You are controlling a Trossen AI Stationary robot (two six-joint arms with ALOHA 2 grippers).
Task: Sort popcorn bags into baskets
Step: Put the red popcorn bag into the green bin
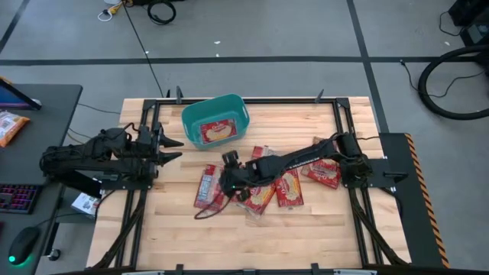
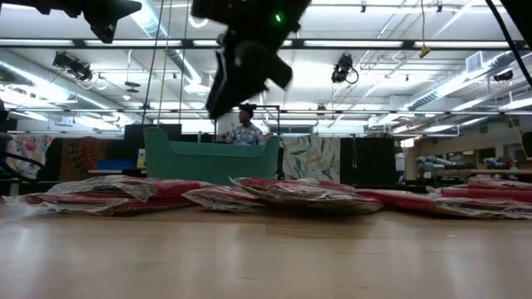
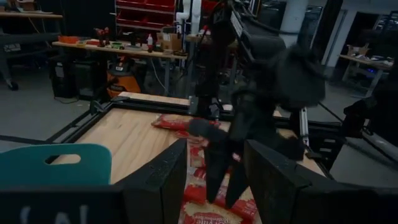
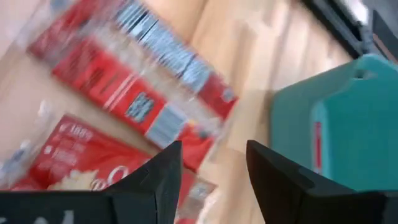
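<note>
While the left gripper (image 1: 174,150) waits spread beside the teal basket (image 1: 191,116), which already holds one packet, the right gripper (image 1: 229,179) hangs with jaws spread and empty over the popcorn bags (image 1: 271,187) scattered mid-table, evidently positioned for the next pick.

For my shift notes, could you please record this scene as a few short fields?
basket: teal tub at the table's far edge, one popcorn bag inside
loose bags: red packets clustered mid-table, some overlapping
right gripper: open, empty, over the cluster near the leftmost packet
left gripper: open, empty, waiting left of the tub
table: bare wood nearest the camera
</note>
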